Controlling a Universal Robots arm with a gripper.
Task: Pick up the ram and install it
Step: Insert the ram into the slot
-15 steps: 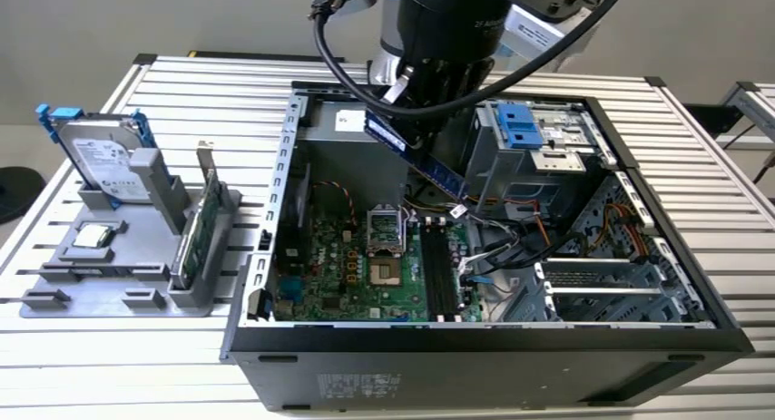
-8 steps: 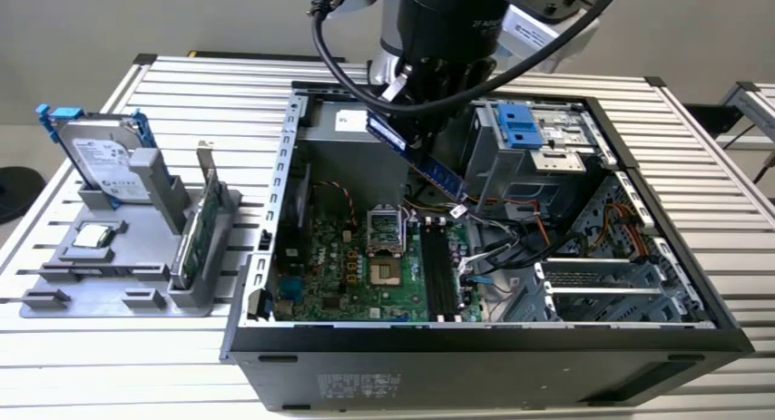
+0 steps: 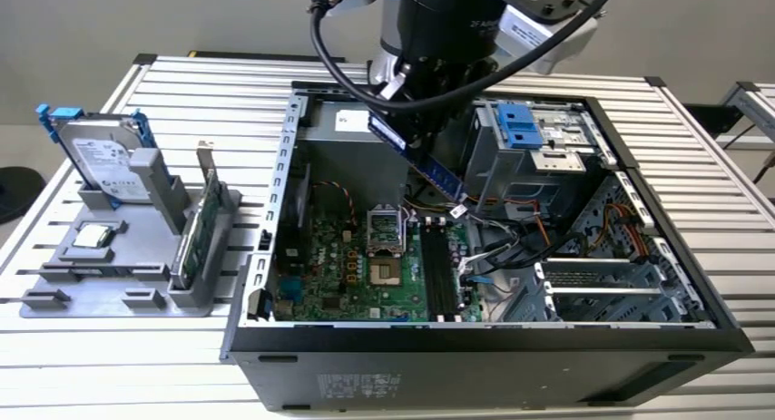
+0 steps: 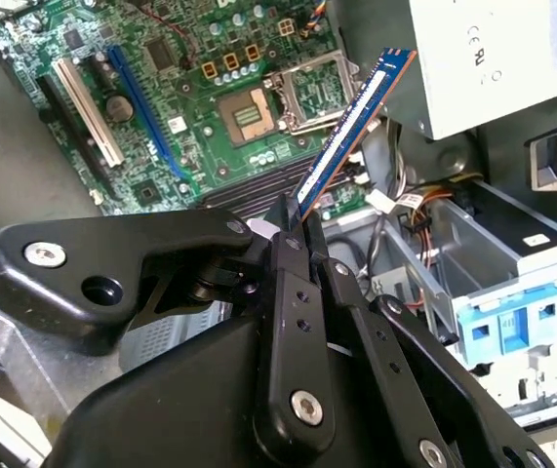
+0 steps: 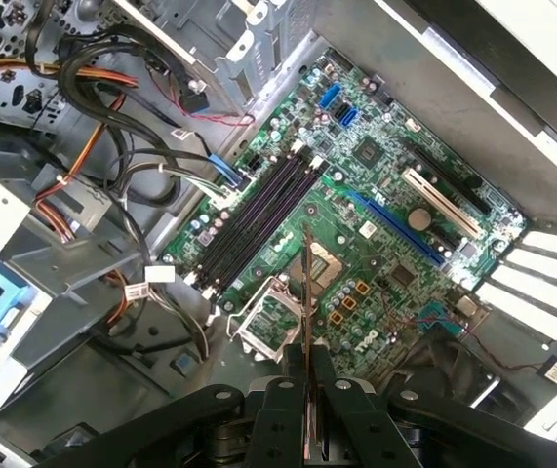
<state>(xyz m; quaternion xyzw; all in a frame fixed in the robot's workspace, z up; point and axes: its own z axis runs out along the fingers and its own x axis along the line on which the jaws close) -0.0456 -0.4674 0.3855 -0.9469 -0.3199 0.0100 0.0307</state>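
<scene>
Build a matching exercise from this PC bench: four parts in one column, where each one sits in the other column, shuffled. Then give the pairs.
Parts
1. ram
2. hard drive
3. expansion card
4. memory slots

Places
A. on the motherboard, unfilled
B. upright in the grey holder, blue rails on its sides
C. clamped in the gripper over the open case
D. on edge in the grey holder, on the side nearest the case

Pairs: 1-C, 2-B, 3-D, 4-A
</scene>
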